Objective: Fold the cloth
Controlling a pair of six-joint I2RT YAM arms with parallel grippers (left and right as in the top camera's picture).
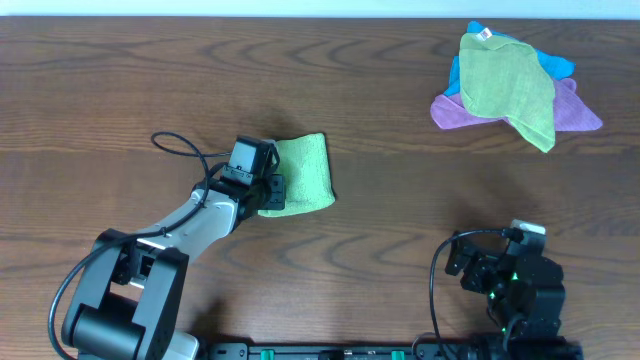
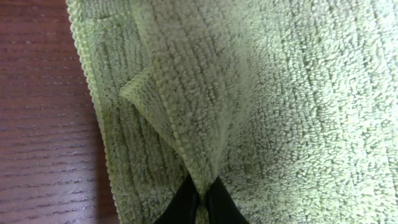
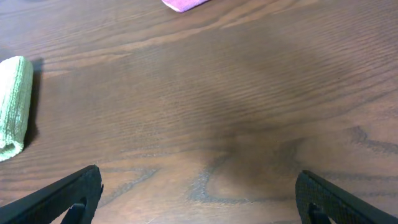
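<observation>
The cloth (image 1: pixel 305 172) is lime green and lies folded into a small rectangle left of the table's centre. My left gripper (image 1: pixel 268 190) is at its left edge. In the left wrist view the two black fingertips (image 2: pixel 186 202) are pressed together on a raised ridge of the cloth (image 2: pixel 292 99), so that gripper (image 2: pixel 202 200) is shut on it. My right gripper (image 1: pixel 465 260) rests near the front right edge, well away from the cloth. Its fingers (image 3: pixel 74 193) stand wide apart over bare wood, with the cloth (image 3: pixel 15 102) showing as a roll far to the left.
A pile of other cloths sits at the back right: a duller olive-green one (image 1: pixel 505 85) on top, a purple one (image 1: pixel 455 110) and a blue one (image 1: pixel 555 65) beneath. A corner of the purple cloth (image 3: pixel 183 4) shows in the right wrist view.
</observation>
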